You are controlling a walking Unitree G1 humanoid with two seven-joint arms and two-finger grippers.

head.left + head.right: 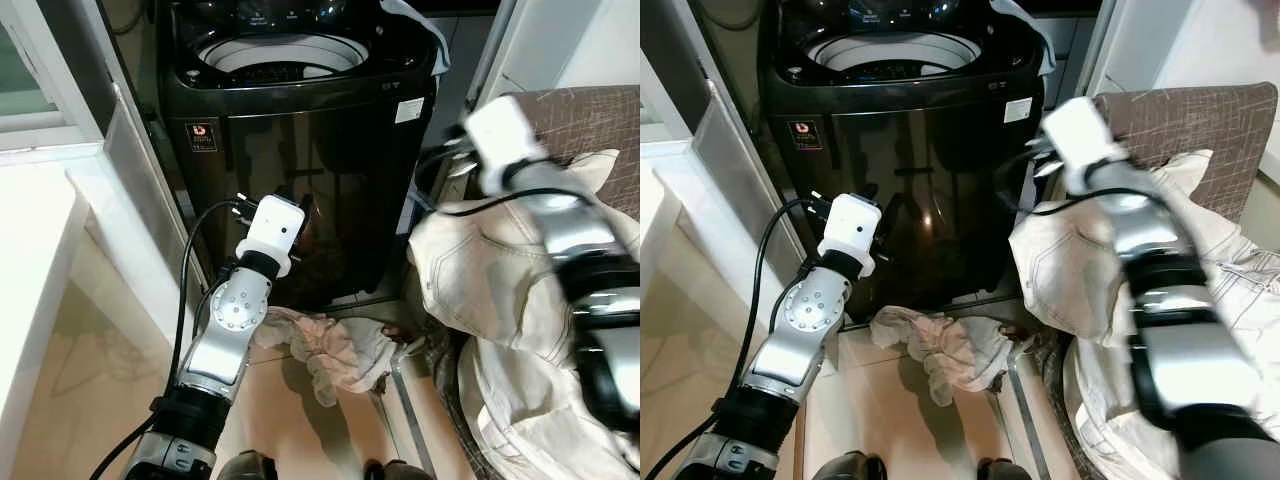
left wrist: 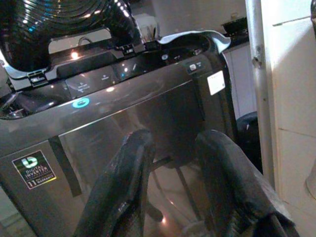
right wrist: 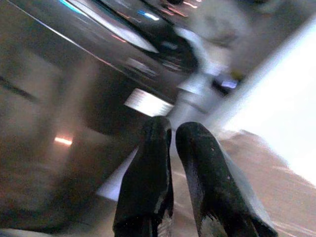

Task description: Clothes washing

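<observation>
Tiled floor (image 1: 290,410) runs up to a black top-loading washing machine (image 1: 300,150) that stands straight ahead of you, its lid up and the pale rim of the drum (image 1: 278,52) showing from above. A white cloth (image 1: 420,30) hangs over the machine's back right corner. At the foot of the machine a crumpled pale garment (image 1: 335,350) lies on the floor, touching the base of the cabinet and sitting between your two arms. To your right, a heap of cream-coloured clothes (image 1: 480,290) is piled against a brown patterned cushion or chair back (image 1: 590,125); whether the heap sits in a basket you cannot tell. Your left gripper (image 2: 170,187) is raised in front of the machine's front panel, above the garment on the floor and apart from it; your left wrist view shows its two black fingers (image 2: 118,192) spread with a clear gap and nothing between them. Your right gripper (image 3: 173,173) is up near the machine's upper right corner, above the cream heap, and its arm is blurred in the head views; your right wrist view shows its fingers nearly pressed together, a thin slit between them, and nothing visibly pinched. A white ledge (image 1: 40,260) lies to your left below a window frame.
</observation>
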